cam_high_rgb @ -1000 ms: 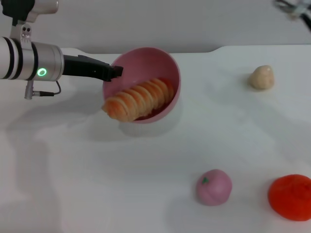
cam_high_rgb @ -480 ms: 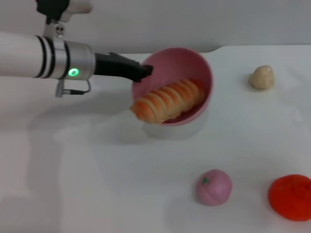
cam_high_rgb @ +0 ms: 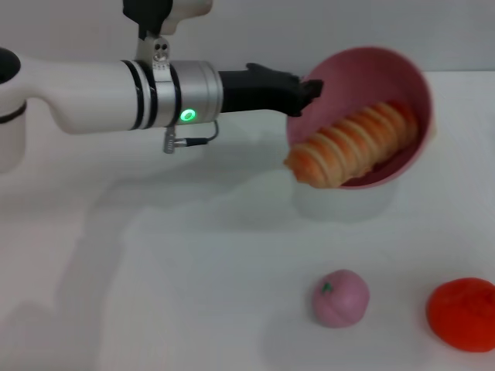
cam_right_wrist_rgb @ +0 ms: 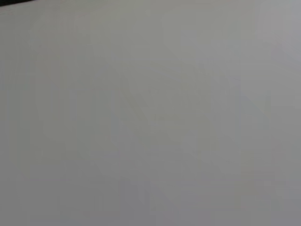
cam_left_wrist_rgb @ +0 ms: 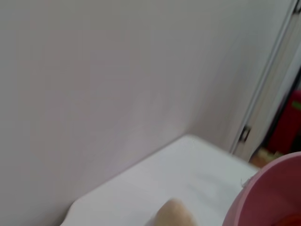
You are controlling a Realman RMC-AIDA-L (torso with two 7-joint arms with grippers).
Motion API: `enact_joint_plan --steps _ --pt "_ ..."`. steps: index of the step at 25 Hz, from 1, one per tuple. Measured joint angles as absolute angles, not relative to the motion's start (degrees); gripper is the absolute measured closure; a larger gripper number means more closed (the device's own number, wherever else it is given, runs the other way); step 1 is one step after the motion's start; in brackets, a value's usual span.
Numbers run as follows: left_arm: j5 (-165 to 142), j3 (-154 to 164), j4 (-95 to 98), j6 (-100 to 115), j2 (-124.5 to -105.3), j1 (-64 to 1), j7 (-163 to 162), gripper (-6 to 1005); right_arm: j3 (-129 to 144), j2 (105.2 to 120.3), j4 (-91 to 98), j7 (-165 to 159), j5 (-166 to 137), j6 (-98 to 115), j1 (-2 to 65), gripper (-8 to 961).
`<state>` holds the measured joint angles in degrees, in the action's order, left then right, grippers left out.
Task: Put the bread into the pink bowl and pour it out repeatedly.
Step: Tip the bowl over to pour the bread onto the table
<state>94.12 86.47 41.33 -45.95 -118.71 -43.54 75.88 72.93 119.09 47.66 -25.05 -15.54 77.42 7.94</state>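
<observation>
Head view showed the left gripper reaching in from the robot's left, its dark fingers pinched shut on the near rim of the round, glossy pink plastic bowl, which hung roughly upright above the white table with its mouth turned toward the camera. The ridged orange-and-cream toy bread loaf lay slantwise inside, its lower end poking past the rim, but resting steadily. This looked like the carrying step, and doing it well would call for a steady wrist with the grip held firm, since a thin rim pinch could let the bowl swing. The loaf's likely landing patch beneath looked bare; the small pink peach-like ball and the orange-red fruit sat nearer the camera, well apart from it. In the left wrist view a curve of pink rim and a beige rounded lump showed. The right gripper was nowhere in sight.
</observation>
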Motion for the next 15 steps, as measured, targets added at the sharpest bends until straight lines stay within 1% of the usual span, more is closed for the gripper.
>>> enact_joint_plan --steps 10,15 --pt "122.2 94.7 41.0 -43.5 -118.84 -38.9 95.0 965 71.6 119.0 48.0 -25.0 -16.1 79.3 7.7 450" --pt "130.4 98.8 40.9 -43.4 -118.89 -38.1 101.5 965 72.0 119.0 48.0 -25.0 -16.2 79.7 7.7 449"
